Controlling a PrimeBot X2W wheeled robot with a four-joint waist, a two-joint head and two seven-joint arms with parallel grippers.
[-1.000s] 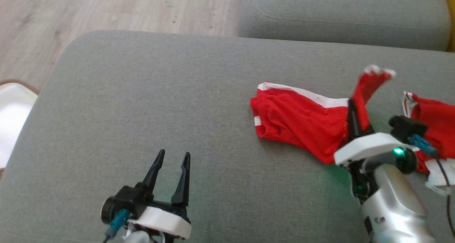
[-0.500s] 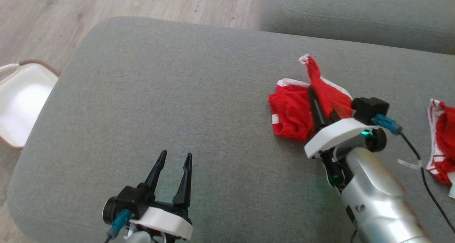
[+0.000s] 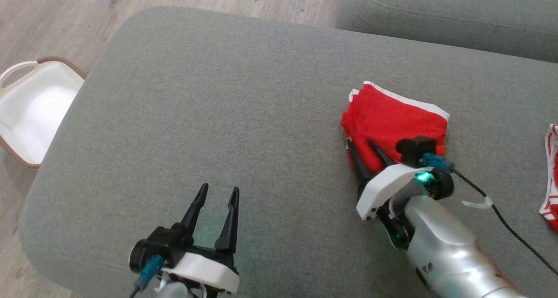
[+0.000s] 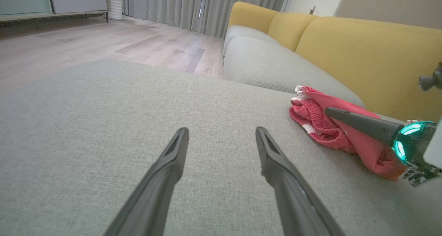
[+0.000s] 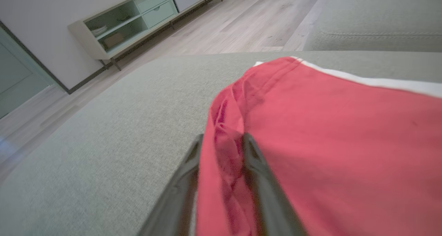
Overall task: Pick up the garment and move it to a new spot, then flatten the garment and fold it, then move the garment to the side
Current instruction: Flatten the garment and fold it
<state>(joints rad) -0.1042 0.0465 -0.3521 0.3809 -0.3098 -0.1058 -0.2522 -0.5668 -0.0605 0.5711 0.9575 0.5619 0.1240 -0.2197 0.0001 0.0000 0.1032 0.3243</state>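
Folded red garment (image 3: 392, 117) on a grey cushion (image 3: 218, 93), right gripper (image 3: 358, 144) at its near edge.
The garment lies on the cushion's right half. The right gripper's jaws stand partly parted around a cloth fold; withdrawing may snag it and undo the fold. The left gripper (image 3: 219, 188) is wide, empty, near the front edge.

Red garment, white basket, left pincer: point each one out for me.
red garment (image 3: 392, 119), head view, middle of the folded top layer.
white basket (image 3: 39, 106), head view, bare inner floor.
left pincer (image 3: 219, 187), head view, midway between its fingertips.
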